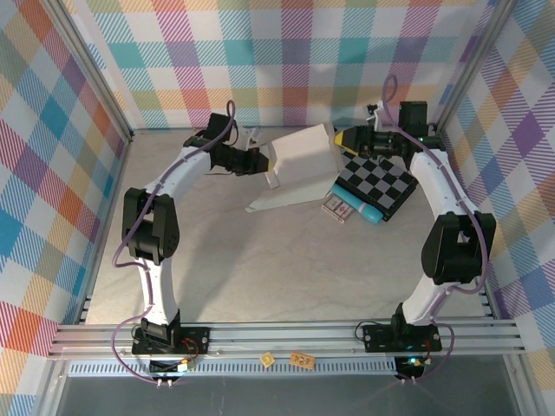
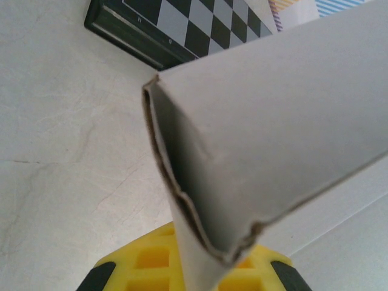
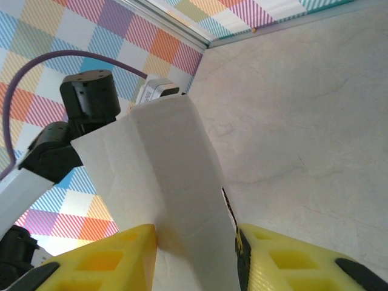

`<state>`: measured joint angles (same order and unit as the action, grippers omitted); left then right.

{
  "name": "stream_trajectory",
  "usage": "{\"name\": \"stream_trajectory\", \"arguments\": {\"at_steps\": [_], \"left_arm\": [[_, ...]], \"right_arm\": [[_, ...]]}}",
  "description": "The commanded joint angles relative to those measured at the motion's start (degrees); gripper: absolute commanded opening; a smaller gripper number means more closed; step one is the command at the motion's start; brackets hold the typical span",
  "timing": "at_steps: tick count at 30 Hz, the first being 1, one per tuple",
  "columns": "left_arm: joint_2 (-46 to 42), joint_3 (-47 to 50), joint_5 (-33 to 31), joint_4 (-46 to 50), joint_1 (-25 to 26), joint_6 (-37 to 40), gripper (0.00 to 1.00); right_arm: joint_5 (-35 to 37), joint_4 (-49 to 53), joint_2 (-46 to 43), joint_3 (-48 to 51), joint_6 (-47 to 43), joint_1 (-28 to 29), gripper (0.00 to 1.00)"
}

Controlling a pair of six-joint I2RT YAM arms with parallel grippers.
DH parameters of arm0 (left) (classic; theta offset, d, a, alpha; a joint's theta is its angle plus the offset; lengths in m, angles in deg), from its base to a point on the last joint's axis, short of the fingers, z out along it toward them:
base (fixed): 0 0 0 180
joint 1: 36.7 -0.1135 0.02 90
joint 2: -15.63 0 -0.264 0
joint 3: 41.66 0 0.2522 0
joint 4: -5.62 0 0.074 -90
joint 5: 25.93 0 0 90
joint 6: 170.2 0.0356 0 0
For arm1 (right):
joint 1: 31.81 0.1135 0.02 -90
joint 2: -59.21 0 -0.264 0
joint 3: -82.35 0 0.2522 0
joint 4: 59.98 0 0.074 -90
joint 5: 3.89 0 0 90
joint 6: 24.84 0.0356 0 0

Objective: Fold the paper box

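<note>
The paper box (image 1: 299, 165) hangs tilted over the far half of the counter (image 1: 260, 269), its lowest flap at or just above the surface. If either arm pulls or twists against the other, the thin card could tear, crease off its fold lines, or slip free beside the checkered board (image 1: 377, 186). The left jaws pinch the box's left edge. The right jaws, partly spread, sit loosely around a folded panel at its far-right end.

Black-and-grey checkered board (image 1: 375, 184) lies flat on the pale table (image 1: 260, 269), just nearward of the right pincer (image 1: 341, 139). Small printed packet (image 1: 336, 206) with pink marks and a teal tube-like item (image 1: 366, 210) sit at the board's near-left edge, farther from that pincer. Two tan tags (image 1: 302, 358) on the front rail (image 1: 277, 334), well apart from it.
</note>
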<state>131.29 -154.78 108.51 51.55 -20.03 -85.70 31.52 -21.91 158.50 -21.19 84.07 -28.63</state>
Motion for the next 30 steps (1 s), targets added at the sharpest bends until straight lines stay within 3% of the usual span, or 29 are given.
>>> {"name": "stream_trajectory", "arguments": {"at_steps": [1,11,18,30], "left_arm": [[-4.01,0.72,0.16,1.73,0.73,0.97,0.0],[-5.88,1.27,-0.59,2.35,0.91,1.57,0.0],[-6.61,1.44,-1.12,2.66,1.17,1.94,0.0],[-6.54,1.18,-2.74,4.55,2.48,3.1,0.0]], "right_arm": [[2.58,3.15,-0.77,-3.03,-4.43,1.52,0.41],[14.16,10.51,-0.62,-4.18,-11.21,5.32,0.37],[29.8,13.73,-1.19,-4.28,-15.4,10.06,0.35],[56.22,17.4,2.15,-6.42,-18.12,19.28,0.14]]}}
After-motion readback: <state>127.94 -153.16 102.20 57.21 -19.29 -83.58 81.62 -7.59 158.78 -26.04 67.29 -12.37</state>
